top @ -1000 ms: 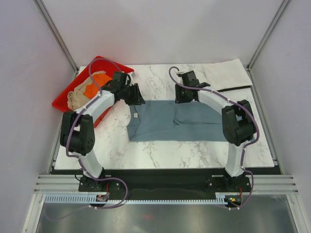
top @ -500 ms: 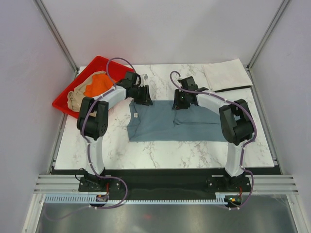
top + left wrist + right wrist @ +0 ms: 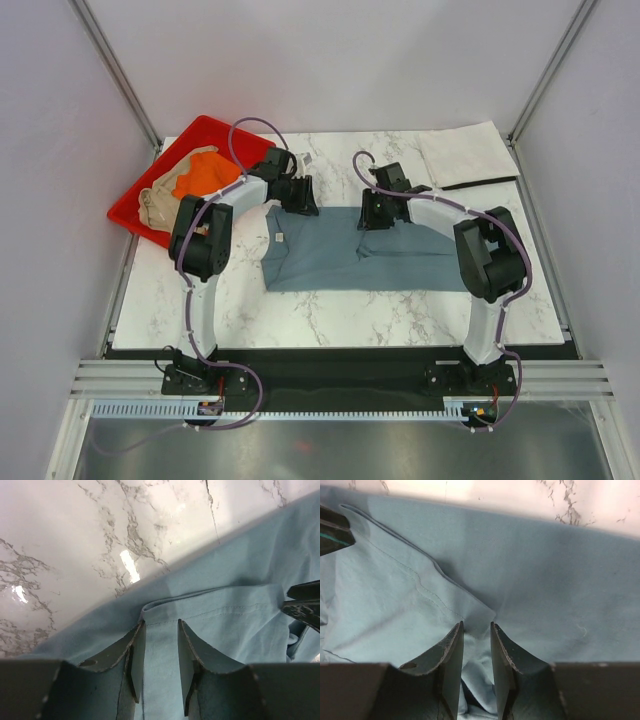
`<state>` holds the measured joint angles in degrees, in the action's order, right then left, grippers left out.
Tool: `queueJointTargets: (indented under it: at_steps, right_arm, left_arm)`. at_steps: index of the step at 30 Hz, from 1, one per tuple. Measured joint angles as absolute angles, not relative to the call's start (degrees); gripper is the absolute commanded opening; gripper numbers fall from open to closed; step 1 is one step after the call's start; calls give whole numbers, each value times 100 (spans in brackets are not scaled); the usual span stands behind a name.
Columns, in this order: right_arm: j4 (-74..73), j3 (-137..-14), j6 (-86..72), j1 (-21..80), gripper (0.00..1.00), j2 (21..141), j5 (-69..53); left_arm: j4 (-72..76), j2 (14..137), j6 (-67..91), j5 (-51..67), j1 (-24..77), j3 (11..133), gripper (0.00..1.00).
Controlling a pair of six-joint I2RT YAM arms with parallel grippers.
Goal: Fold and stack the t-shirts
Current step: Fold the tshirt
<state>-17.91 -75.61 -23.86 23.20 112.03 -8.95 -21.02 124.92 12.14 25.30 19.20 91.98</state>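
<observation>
A: Where does the left gripper (image 3: 303, 199) stand, set against a second ago?

B: It has swung right, away from the red tray (image 3: 128, 208), and now sits at the far left corner of the blue-grey t-shirt (image 3: 340, 258). Its jaws are parted over the cloth, with a hem just beyond the tips.

A: And the right gripper (image 3: 372, 214)?

B: It has shifted slightly nearer, onto the shirt's far edge. Its jaws stand a little apart with a fold running between them; I cannot tell whether they pinch it.

A: The shirts?

B: The blue-grey one lies flat mid-table (image 3: 330, 310), unmoved. The orange t-shirt (image 3: 205, 172) and tan t-shirt (image 3: 158, 202) lie in the tray, and the off-white t-shirt (image 3: 465, 152) at the far right corner.
</observation>
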Motion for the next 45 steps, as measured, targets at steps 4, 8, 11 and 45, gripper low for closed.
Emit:
queueJointTargets:
  at_steps: [4, 8, 11, 45]
  right_arm:
    - [-1774, -7540, -2383, 2296, 36, 11019, -895]
    - [-1754, -7540, -2383, 2287, 36, 10945, -897]
    - [-1756, -7522, -2383, 2287, 36, 10945, -895]
    - [-1422, -7325, -2928, 2263, 40, 11115, -742]
  left_arm:
    - [-2099, 12510, 1151, 2453, 1922, 9198, 40]
    - [-2086, 12510, 1068, 2287, 1927, 9198, 40]
    - [-2086, 12510, 1009, 2193, 1938, 9198, 40]
    - [-2082, 12243, 932, 2027, 1964, 9282, 2]
